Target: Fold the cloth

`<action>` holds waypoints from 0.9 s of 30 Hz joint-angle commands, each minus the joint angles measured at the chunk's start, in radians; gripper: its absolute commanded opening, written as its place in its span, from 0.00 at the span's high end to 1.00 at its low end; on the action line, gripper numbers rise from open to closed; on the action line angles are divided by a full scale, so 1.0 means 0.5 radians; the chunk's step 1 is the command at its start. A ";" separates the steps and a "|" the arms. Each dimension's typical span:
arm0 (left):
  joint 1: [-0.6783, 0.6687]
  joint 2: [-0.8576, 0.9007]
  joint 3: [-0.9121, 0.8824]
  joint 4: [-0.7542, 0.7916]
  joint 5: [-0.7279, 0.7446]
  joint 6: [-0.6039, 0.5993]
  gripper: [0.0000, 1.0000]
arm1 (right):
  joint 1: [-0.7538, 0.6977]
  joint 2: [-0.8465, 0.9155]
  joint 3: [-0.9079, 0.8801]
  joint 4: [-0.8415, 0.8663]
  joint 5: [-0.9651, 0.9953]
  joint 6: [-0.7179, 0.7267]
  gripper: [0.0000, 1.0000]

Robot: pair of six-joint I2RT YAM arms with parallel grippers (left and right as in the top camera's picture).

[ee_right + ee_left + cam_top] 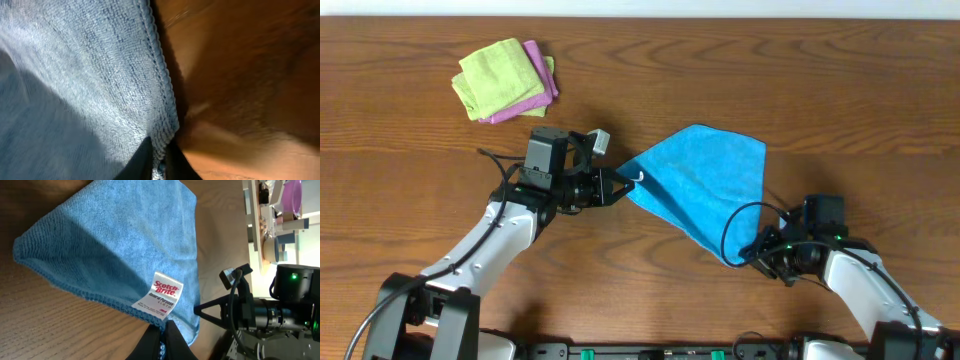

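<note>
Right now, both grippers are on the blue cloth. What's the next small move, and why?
Probably raise the right-held corner to match the left and start carrying that edge over toward the cloth's far corner. The left gripper is pinched on the cloth beside its white tag, and the right gripper is pinched on the near corner. One whole edge is therefore held, while the rest spreads away on the table.

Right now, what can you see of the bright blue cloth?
The bright blue microfibre cloth looks soft, with fine pile and a stitched hem. It spreads in a rough, lightly creased triangle over the brown wooden table, right of centre. A small white printed tag sits at its left corner, where the left tool is shut on it. The right tool is shut on its near corner. Nothing else touches it.
</note>
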 commanded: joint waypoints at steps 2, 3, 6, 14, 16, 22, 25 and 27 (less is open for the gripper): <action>0.001 0.015 0.023 -0.005 0.014 0.048 0.94 | -0.005 0.024 -0.030 0.056 0.030 -0.016 0.98; 0.001 0.015 0.023 -0.005 0.014 0.048 0.94 | -0.005 0.024 -0.030 0.069 0.012 -0.016 0.99; 0.001 0.015 0.023 -0.005 0.013 0.055 0.94 | -0.005 0.024 -0.029 0.137 -0.070 -0.015 0.99; 0.003 0.015 0.023 -0.003 -0.015 0.054 0.94 | -0.005 0.017 0.063 0.169 -0.281 0.002 0.98; 0.003 0.015 0.023 0.005 -0.015 0.053 0.94 | -0.005 0.016 0.135 0.103 -0.278 -0.002 0.98; 0.003 0.015 0.049 0.123 -0.014 -0.020 0.94 | -0.005 0.016 0.403 -0.127 -0.230 -0.094 0.98; 0.003 0.015 0.113 0.123 -0.015 -0.020 0.94 | -0.005 0.016 0.510 -0.173 -0.217 -0.108 0.99; 0.003 0.015 0.172 0.122 -0.037 -0.011 0.94 | -0.005 0.016 0.565 -0.180 -0.217 -0.115 0.98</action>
